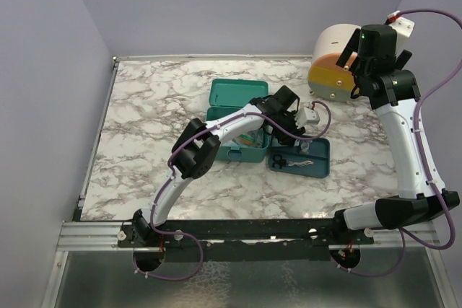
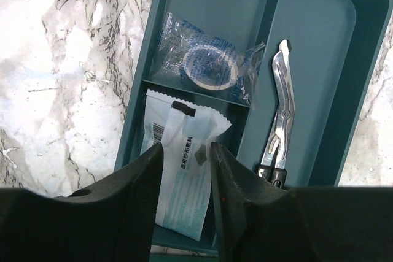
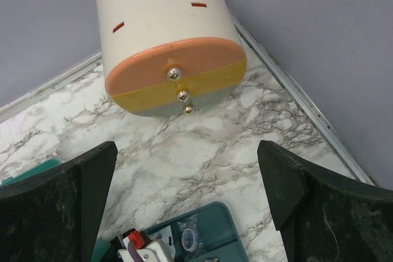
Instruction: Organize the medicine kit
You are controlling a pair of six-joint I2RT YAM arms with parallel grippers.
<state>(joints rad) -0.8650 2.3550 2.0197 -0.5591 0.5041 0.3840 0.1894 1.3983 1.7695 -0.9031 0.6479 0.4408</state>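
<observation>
The medicine kit (image 1: 229, 154), a teal-green box, sits open near the middle of the marbled counter (image 1: 155, 117), its hinged lid (image 1: 232, 94) laid back flat toward the far wall; what lies inside it is too small to make out from above. Just to its right, close enough that a gap cannot be told, lies a shallow teal tray (image 2: 319, 47) with dividers. The left arm reaches across the kit and hangs over this tray. In the left wrist view the left end effector (image 2: 186, 151) stands narrowly parted, its dark fingers (image 2: 132, 188) a little apart above a white paper packet (image 2: 184, 128) printed with a barcode, which lies flat in the near small compartment and is wider than the gap. In the compartment beyond it rests a roll of tape in a clear bag (image 2: 209, 69), and a pair of metal scissors (image 2: 282, 108) with dark handles lies lengthwise in the long compartment alongside. The right arm is raised at the far right corner, and the right end effector (image 3: 186, 151) is spread wide with nothing between its fingers, facing a round cream drawer unit (image 3: 163, 10) with orange, yellow and grey fronts and three metal knobs
</observation>
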